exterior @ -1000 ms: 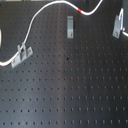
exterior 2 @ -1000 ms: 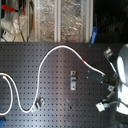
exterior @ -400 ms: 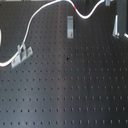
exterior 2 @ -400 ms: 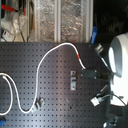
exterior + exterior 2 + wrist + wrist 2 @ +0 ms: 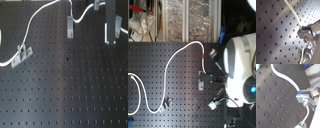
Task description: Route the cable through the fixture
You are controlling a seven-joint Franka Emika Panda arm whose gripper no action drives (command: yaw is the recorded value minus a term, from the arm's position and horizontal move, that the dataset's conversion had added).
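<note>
The white cable [image 5: 35, 20] runs from the first exterior view's left through a metal clip [image 5: 22, 55]. It arcs up over the black pegboard and comes down with its red band [image 5: 71, 10] just above the middle clip [image 5: 70, 28]. There it bends toward the first exterior view's right and rises to my gripper [image 5: 95, 6], which is shut on it at the top edge. In the second exterior view the cable [image 5: 175, 55] and band [image 5: 204, 58] drop onto the same clip [image 5: 204, 81]. In both wrist views the cable [image 5: 283, 77] is held between my gripper's fingers. I cannot tell if it is seated.
A grey metal piece [image 5: 113, 31] hangs under a dark bar at the first exterior view's right. The white robot arm [image 5: 240, 65] fills the second exterior view's right. Clutter and shelves [image 5: 173, 20] stand behind the board. The pegboard [image 5: 65, 95] stretches toward the near edge.
The gripper has carried the cable end toward the first exterior view's left. The cable now bends around the middle clip, and the red band sits further left, closer to it.
</note>
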